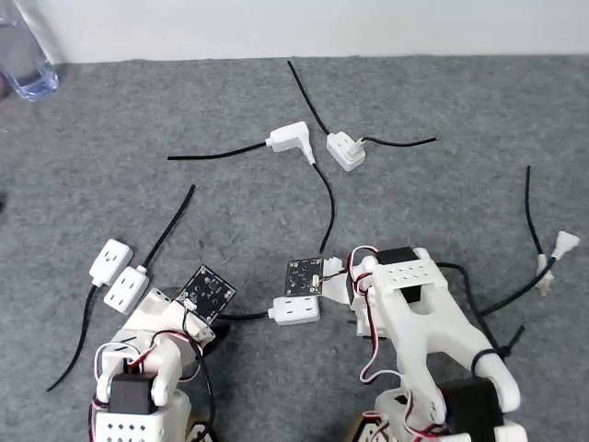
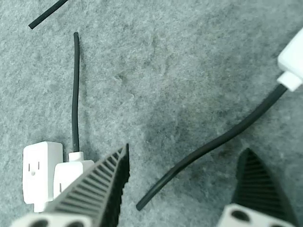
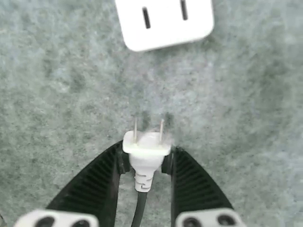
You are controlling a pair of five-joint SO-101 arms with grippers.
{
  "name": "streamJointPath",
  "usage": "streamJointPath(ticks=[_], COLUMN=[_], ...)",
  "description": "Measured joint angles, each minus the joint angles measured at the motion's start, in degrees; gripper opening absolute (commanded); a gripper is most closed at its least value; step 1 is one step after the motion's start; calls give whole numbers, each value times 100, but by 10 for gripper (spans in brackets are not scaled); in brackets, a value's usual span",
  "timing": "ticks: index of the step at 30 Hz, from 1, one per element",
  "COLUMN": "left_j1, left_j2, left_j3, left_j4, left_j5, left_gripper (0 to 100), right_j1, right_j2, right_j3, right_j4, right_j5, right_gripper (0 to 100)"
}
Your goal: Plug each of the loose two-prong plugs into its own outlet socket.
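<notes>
My right gripper (image 3: 147, 152) is shut on a white two-prong plug (image 3: 146, 145), whose prongs point at the slots of a white outlet socket (image 3: 163, 21) a short way ahead. In the high view that socket (image 1: 296, 310) lies on the carpet between the arms, beside the right gripper (image 1: 336, 285). My left gripper (image 2: 185, 153) is open over bare carpet, with a black cable (image 2: 213, 142) running between its fingers. A white socket (image 2: 35, 174) and a white block (image 2: 71, 171) with a cable lie beside one finger.
Grey carpet covers the table. At the back lie a white plug (image 1: 288, 138) and another socket (image 1: 345, 151) with black cables. Small plugs (image 1: 560, 247) lie at the right edge. Two white blocks (image 1: 118, 274) sit at the left. A clear bottle (image 1: 23, 64) stands back left.
</notes>
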State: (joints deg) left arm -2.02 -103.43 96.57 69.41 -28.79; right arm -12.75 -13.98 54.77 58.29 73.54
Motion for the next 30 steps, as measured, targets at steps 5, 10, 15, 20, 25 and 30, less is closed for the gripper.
streamJointPath(ticks=[5,10,15,20,25,30], left_j1=[0,0,0,0,0,0], left_j2=[0,0,0,0,0,0], left_j3=[0,0,0,0,0,0], left_j4=[0,0,0,0,0,0], left_j5=[0,0,0,0,0,0], left_gripper=[342,342,342,342,342,342], right_j1=[0,0,0,0,-79,-88], right_j2=[18,18,26,-229,-976,-1996], right_j3=[0,0,9,158,123,-308], right_j4=[0,0,-53,-176,510,1644], right_j5=[-18,-88,-229,-1284,-1670,-1846], right_gripper=[9,9,8,8,8,8])
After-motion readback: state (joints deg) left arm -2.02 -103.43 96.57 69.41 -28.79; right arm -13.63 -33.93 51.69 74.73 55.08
